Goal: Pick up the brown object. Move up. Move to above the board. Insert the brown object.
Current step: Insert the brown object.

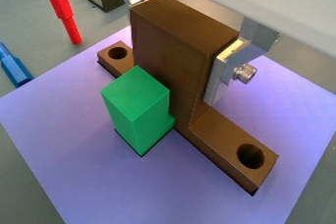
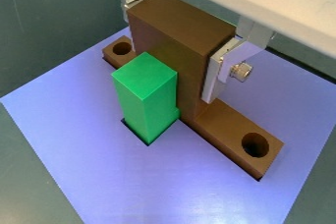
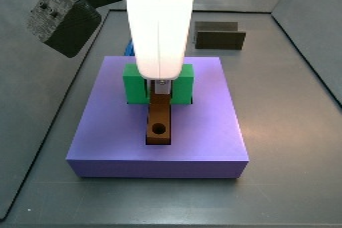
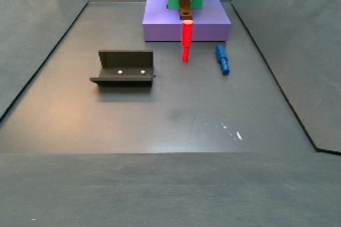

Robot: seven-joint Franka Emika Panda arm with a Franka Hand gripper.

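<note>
Surroundings: grey walled counter (image 4: 160,112), seen whole in a side view, with most pieces gathered at its far end.

Fixture: dark L-shaped bracket on a base plate (image 4: 123,69) stood at the left of that side view, well apart from the work.

Board: large flat purple-blue rectangular block (image 3: 114,122) lay on the counter; a green bracket (image 1: 140,109) rose from its top, just beside the held piece.

Red peg: slim red piece stood just in front of the board in a side view, and showed at the edge of a wrist view (image 1: 58,8).

Brown object: orange-brown T-shaped piece (image 2: 184,46) stood upright on the board, its crosspiece with two round holes (image 2: 253,146) sunk along the slot, its short bar pointing up into the tool.

Tool: white two-finger gripper (image 1: 184,31) hung directly above the board, its silver fingers (image 2: 226,71) clamped on the upper bar of the brown object.

Key relation: the piece's short bar ran vertically, straight under the tool, with the crosspiece along the slot; judged from this, insertion looked nearly or fully seated, so only a straight downward press or a release remained.

Blue piece: small blue bar (image 4: 222,60) lay right of the red peg, apart from the board.
</note>
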